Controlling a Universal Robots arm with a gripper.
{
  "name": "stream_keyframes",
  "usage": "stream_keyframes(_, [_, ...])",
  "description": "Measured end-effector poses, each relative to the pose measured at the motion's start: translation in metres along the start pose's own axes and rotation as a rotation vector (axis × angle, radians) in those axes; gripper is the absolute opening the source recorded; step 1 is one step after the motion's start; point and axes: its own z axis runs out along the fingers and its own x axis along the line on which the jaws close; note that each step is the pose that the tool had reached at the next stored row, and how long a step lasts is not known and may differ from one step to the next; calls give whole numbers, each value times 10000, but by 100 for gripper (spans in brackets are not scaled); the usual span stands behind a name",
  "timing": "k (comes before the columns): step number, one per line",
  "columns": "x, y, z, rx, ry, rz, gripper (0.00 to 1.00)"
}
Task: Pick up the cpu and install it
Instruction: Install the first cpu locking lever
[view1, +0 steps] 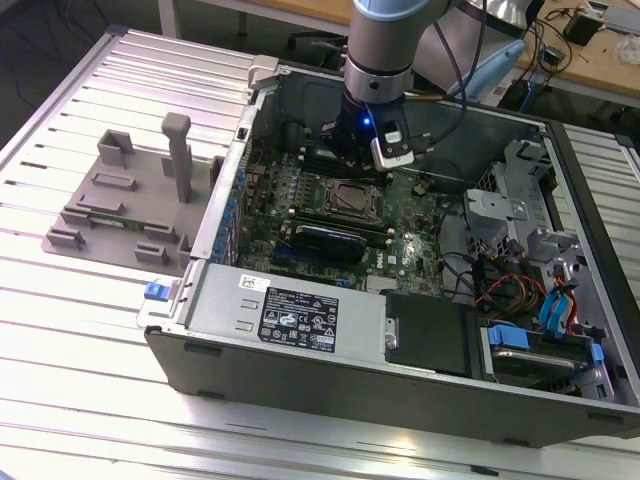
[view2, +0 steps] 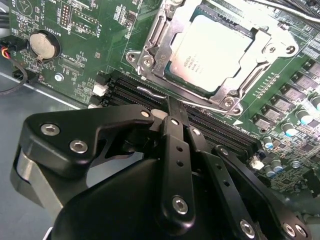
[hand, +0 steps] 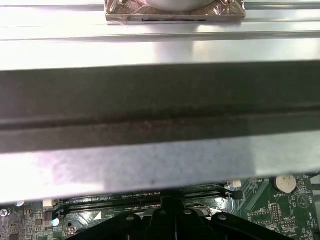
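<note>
The cpu (view2: 212, 50) already sits in the motherboard socket (view2: 155, 55), metal frame around it. My gripper (view2: 170, 107) hangs just beside the socket over the memory slots (view2: 125, 87), fingers pinched together on nothing (as far as I can judge).

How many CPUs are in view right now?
1. The cpu lies in the motherboard socket inside the open case, just beyond the shut, empty gripper. The arm hides part of the case, so another could be out of sight.
</note>
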Motion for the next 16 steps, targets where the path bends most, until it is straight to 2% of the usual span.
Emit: stream_keyframes(16, [8,-14,81,262,-63,-37,11])
